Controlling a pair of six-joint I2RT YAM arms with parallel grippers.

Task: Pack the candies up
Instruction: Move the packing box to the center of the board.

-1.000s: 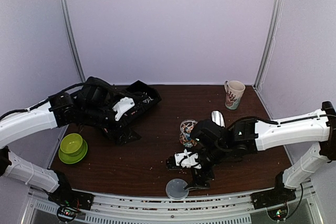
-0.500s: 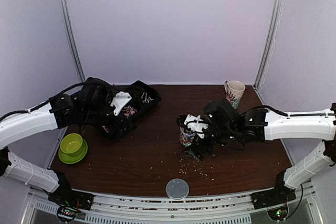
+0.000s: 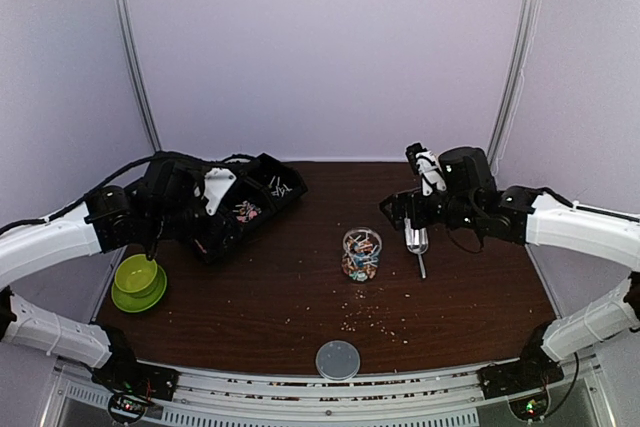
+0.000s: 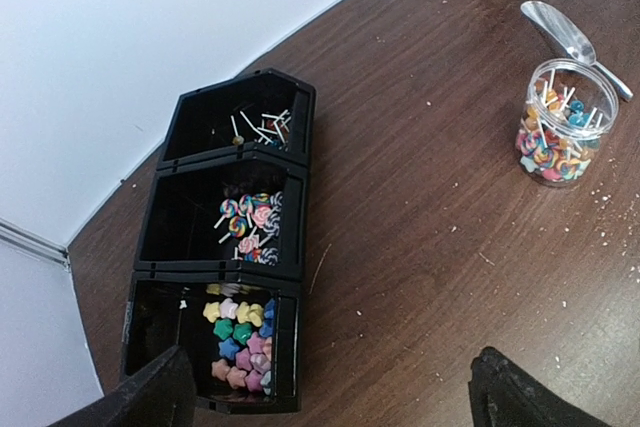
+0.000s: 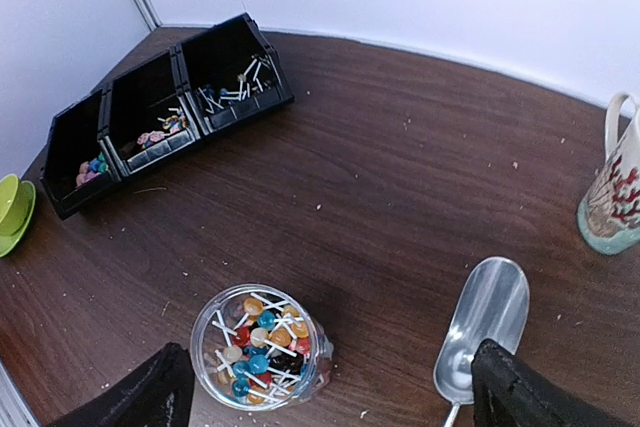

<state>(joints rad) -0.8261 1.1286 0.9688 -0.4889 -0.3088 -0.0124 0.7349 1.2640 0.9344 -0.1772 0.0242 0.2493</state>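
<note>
The candies lie in a black three-compartment bin: pastel star sweets, swirl lollipops and white-stick pieces. A clear jar stands mid-table, holding ball lollipops on white sticks. My left gripper hovers open above the bin's near end, holding nothing. My right gripper hangs open and empty high over the table, between the jar and a metal scoop.
A patterned mug stands at the back right. A green bowl on a saucer sits at the left edge. A grey lid lies at the front edge. Pale crumbs are scattered before the jar.
My right arm has risen from the grey lid at the front and swung back and right, uncovering the jar and scoop. My left gripper has pulled back, uncovering the bin's compartments.
</note>
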